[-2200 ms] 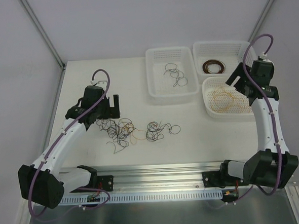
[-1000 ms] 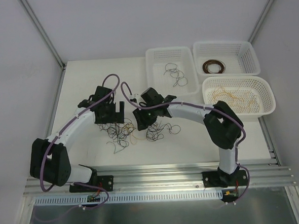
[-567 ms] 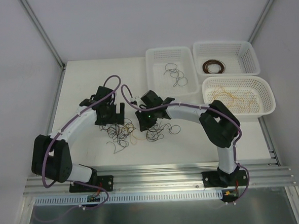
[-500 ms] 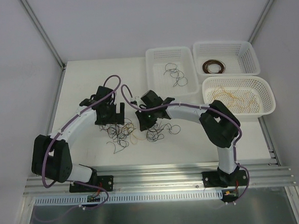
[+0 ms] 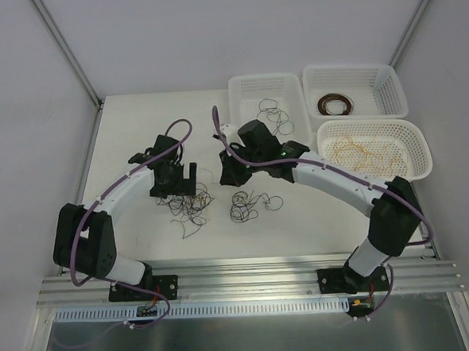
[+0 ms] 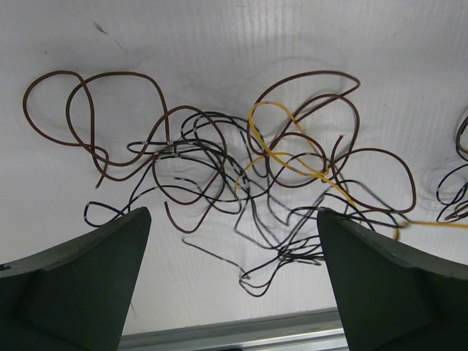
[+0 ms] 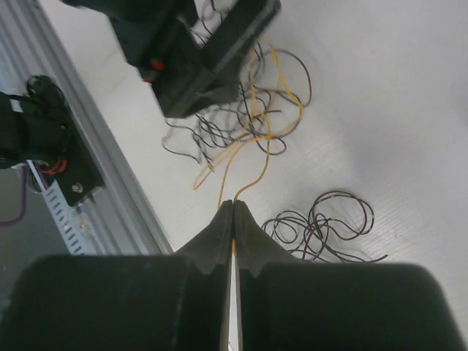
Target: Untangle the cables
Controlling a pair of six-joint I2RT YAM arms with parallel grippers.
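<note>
At the near edge, the aluminium rail (image 5: 248,272) carries both arm bases, and the white worktop (image 5: 132,126) stretches away beyond it. Just past the rail, left of centre, lies the main tangle of cables (image 5: 187,207), thin curly strands of black and dark brown looped through one another and flat on the surface. A smaller clump (image 5: 251,206) of dark strands sits just to its right, apart from it. The left pincer (image 6: 230,245) hangs directly over the main tangle with its two fingers spread as wide as they go, holding nothing; its wrist view shows the strands lying between and beyond the finger tips, without contact. One yellow cable (image 6: 316,172) threads through the knot and runs out in a straight line toward the right side of that view. The right pincer (image 7: 232,208) is pressed fully closed, and this yellow strand is pinched between its tips, leading from there back to the tangle under the left arm. In the overhead view, the right pincer stands above the worktop just beyond the smaller clump. Farther back on the right stand three white baskets: the left basket (image 5: 245,143) holds a few black strands, the far-right basket (image 5: 371,72) a dark brown coil, and the nearer right basket (image 5: 413,164) yellow-tan strands.
</note>
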